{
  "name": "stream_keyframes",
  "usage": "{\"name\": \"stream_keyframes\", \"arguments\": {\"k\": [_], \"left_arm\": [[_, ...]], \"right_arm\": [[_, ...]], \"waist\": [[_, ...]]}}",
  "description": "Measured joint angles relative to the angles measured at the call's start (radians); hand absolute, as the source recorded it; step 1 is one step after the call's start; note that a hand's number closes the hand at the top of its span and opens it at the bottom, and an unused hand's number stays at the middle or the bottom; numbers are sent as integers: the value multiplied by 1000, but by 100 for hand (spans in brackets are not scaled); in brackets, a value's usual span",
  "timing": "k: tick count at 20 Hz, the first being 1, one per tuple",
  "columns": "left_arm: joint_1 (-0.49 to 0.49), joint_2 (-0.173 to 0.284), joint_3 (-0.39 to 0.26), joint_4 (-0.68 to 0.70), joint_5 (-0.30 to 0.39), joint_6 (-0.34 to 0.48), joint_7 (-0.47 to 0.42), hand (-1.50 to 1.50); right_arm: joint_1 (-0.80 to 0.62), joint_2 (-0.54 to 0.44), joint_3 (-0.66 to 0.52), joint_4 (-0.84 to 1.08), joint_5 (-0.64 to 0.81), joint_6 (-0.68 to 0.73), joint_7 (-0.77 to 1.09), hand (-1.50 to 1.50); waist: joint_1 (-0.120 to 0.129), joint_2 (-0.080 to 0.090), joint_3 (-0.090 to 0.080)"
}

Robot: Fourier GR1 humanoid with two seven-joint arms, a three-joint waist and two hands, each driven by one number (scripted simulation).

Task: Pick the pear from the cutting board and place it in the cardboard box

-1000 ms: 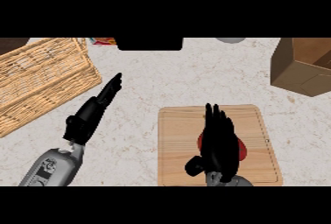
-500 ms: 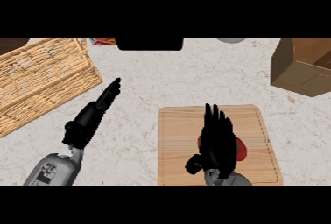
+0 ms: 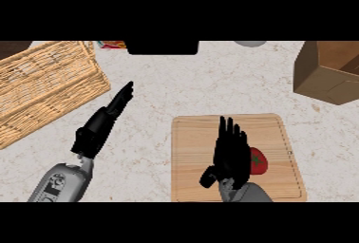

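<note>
A red pear (image 3: 258,160) with a dark green spot lies on the wooden cutting board (image 3: 196,156) at the lower middle. My right hand (image 3: 229,153) hovers over the board with straight fingers pointing away, covering the pear's left side; only the fruit's right part shows. Whether the hand touches the fruit cannot be told. The cardboard box (image 3: 329,71) stands open at the upper right. Left of the board, my left hand (image 3: 105,121) stretches open over the counter, fingers pointing up and right.
A large wicker basket (image 3: 42,90) fills the upper left. A dark object (image 3: 163,47) sits at the back edge, with a small colourful item (image 3: 111,44) to its left and a grey round thing (image 3: 250,43) to its right.
The left hand has shifted slightly up and right. The right hand stays over the pear, shifted a little left.
</note>
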Motion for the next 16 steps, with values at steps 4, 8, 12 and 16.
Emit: {"name": "stream_keyframes", "arguments": {"k": [4,8,12,16], "left_arm": [[20,-10,10,-26,-11,-11,11,0],[19,-29,19,-26,-22,-22,14,0],[25,-30,41,-16,-24,-43,2,0],[31,-44,47,-13,-42,-55,-9,0]], "right_arm": [[32,2,-13,35,10,-22,-32,-150],[31,3,-25,67,11,-34,-39,-150],[19,2,-46,88,15,-27,-40,-150],[33,3,-73,92,17,-26,-55,150]], "waist": [[0,-1,0],[-1,-2,-1],[-1,-3,-1],[-2,-7,-2]]}}
